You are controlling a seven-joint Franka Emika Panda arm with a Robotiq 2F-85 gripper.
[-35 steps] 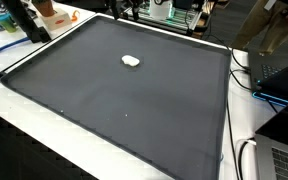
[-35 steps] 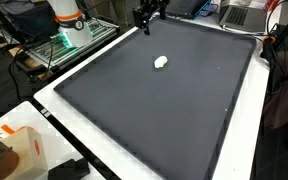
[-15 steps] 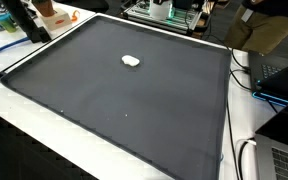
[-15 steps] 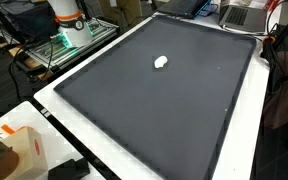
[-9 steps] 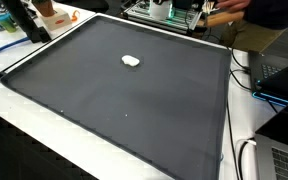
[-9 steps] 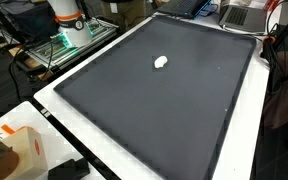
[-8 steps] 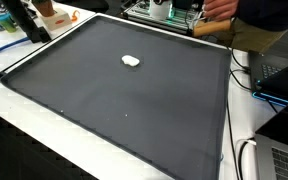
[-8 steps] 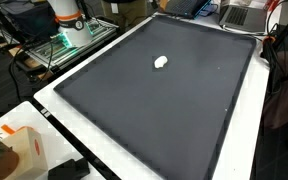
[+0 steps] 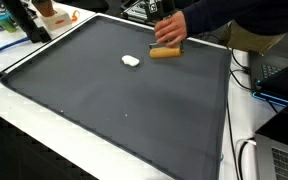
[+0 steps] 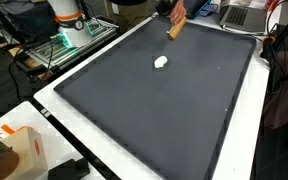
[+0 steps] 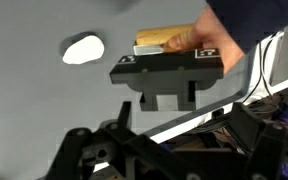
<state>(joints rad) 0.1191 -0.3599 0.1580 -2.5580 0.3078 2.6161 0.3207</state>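
Dark grey mat point(image 9: 124, 110) over the white table point(image 9: 44, 125). Past mid-mat lies a small white lump point(image 9: 131, 60). Just right of it and slightly farther, near the far edge, is a tan wooden roller point(image 9: 165, 52), long axis running left-right, with a person's hand point(image 9: 171, 28) gripping it from above. Wrist view: claw point(image 11: 166, 100) spread, holding nothing. The roller is straight ahead of it, the lump off left.

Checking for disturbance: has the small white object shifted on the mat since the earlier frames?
No. The white object sits equally far from the mat far edge; only a hand holding a wooden roller arrived.
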